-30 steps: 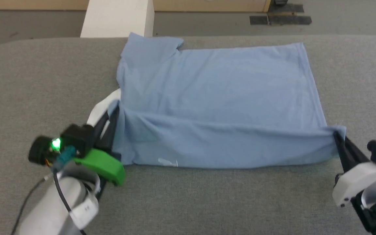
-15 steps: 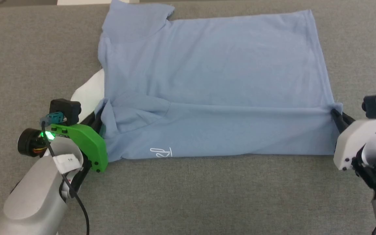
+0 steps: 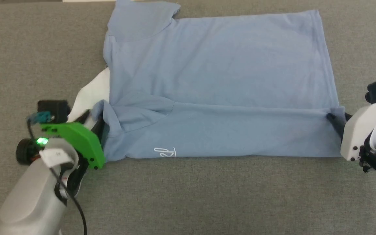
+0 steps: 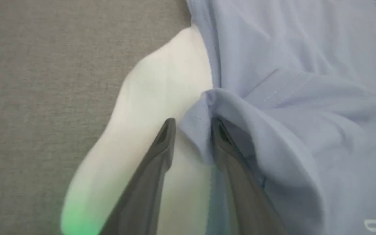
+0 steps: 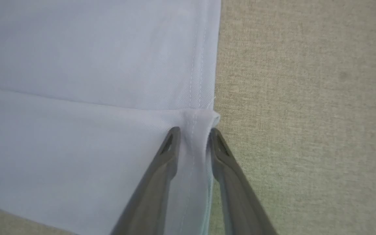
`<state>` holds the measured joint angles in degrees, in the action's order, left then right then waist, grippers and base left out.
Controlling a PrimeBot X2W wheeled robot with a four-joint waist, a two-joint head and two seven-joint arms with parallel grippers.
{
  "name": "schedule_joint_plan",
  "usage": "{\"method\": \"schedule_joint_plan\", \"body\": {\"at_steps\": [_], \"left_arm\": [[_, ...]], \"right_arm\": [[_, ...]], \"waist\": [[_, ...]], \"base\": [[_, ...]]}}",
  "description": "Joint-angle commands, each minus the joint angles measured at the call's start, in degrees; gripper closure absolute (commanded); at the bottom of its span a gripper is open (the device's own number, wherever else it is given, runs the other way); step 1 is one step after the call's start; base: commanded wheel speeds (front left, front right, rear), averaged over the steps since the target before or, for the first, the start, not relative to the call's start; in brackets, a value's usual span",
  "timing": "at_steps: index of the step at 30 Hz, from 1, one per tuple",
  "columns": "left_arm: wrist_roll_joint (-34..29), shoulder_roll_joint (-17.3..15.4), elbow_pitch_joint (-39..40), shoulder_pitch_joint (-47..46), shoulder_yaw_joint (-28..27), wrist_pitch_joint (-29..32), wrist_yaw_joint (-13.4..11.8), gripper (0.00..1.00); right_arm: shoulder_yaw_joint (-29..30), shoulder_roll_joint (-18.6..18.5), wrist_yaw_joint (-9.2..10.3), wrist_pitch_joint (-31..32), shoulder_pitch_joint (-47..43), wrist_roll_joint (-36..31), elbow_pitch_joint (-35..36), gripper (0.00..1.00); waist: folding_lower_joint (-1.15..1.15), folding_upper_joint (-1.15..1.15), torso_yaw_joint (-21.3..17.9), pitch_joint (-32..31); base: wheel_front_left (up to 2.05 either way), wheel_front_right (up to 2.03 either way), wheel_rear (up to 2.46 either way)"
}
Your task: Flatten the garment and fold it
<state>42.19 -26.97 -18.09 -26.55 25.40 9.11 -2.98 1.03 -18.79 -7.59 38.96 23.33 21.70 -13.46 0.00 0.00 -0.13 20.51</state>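
The light blue garment point(image 3: 214, 78) lies spread on the grey table, its near strip folded over onto the body, with the small white outline mark point(image 3: 164, 152) near the front edge. My left gripper point(image 3: 96, 119) is opening on a bunched fold at the garment's left side point(image 4: 194, 127), where a white collar piece point(image 4: 148, 107) sticks out from under the blue cloth. My right gripper point(image 3: 333, 119) is opening on the hemmed right edge of the fold point(image 5: 196, 130). A short sleeve point(image 3: 142, 16) lies flat at the far left.
Grey fabric tabletop point(image 3: 207, 195) runs around the garment, with bare room in front and to both sides. The table's far edge lies close beyond the garment's far sleeve.
The head camera tilted down over the second, so the far floor and pillar left view. The folded near strip has come down flatter onto the garment, and both grippers have begun to open.
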Motion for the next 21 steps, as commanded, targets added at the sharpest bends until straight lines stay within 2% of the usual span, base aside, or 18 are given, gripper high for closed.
{"method": "schedule_joint_plan", "body": {"at_steps": [1,6,10,16,21], "left_arm": [[-0.85,0.06,0.43,2.30,-0.86,-2.73,-1.35,0.00],[-3.51,0.43,4.32,8.25,-3.96,-14.91,-5.54,0.00],[-5.10,1.60,8.73,14.24,-4.56,-20.75,-8.45,0.00],[-9.33,2.45,14.12,20.64,-2.38,-23.29,-9.86,0.00],[-11.18,3.15,12.34,22.77,-1.56,-23.77,-10.21,0.00]], "right_arm": [[0.38,0.65,0.10,-1.70,-1.53,0.38,0.58,0.00],[1.84,2.15,0.10,-11.36,-6.28,-0.57,4.19,0.00],[3.25,4.17,0.10,-20.70,-11.04,-2.37,7.43,0.00],[3.62,8.90,0.10,-33.08,-17.27,-4.29,11.34,0.00],[3.16,12.11,0.10,-40.85,-20.14,-6.52,12.77,0.00]], "waist": [[0.00,0.00,0.48,-2.19],[0.00,0.00,0.75,-6.27],[0.00,0.00,0.88,-8.71],[0.00,0.00,0.26,-10.43],[0.00,0.00,-0.97,-10.75]], "base": [[0.00,0.00,0.00],[0.00,0.00,0.00],[0.00,0.00,0.00],[0.00,0.00,0.00],[0.00,0.00,0.00]]}}
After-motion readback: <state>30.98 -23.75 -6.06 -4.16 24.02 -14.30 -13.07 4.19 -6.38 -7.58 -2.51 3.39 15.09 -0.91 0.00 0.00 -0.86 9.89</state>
